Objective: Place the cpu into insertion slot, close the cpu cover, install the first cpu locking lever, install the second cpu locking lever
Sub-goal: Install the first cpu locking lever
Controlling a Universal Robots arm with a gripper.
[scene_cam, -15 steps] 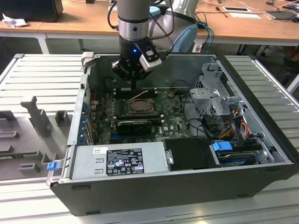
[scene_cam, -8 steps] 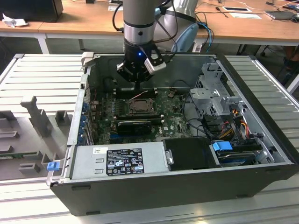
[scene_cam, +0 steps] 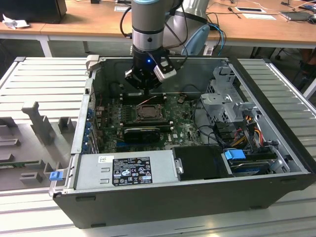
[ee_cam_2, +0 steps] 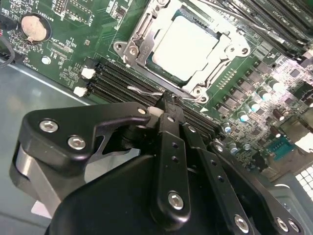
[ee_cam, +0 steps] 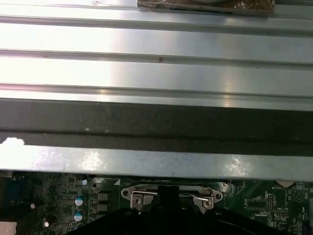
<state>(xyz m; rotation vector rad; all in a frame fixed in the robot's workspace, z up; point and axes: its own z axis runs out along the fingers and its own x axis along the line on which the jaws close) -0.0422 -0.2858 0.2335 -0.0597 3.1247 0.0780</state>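
Note:
In the second wrist view the cpu lies flat in the insertion slot, silvery top up. The cpu cover is down around it as a metal frame. A thin wire locking lever runs along the socket's near edge. My gripper is shut, and its black fingertips rest right at that lever's middle; I cannot tell whether they clamp it. In the exterior view the gripper hangs just above the insertion slot, inside the open computer case. The first wrist view catches the socket's metal edge.
Black memory slots lie beside the socket, under the fingers. A long black expansion card sits in front of the socket, with the grey power supply box nearer the case front. Drive cage and cables are on the exterior view's right.

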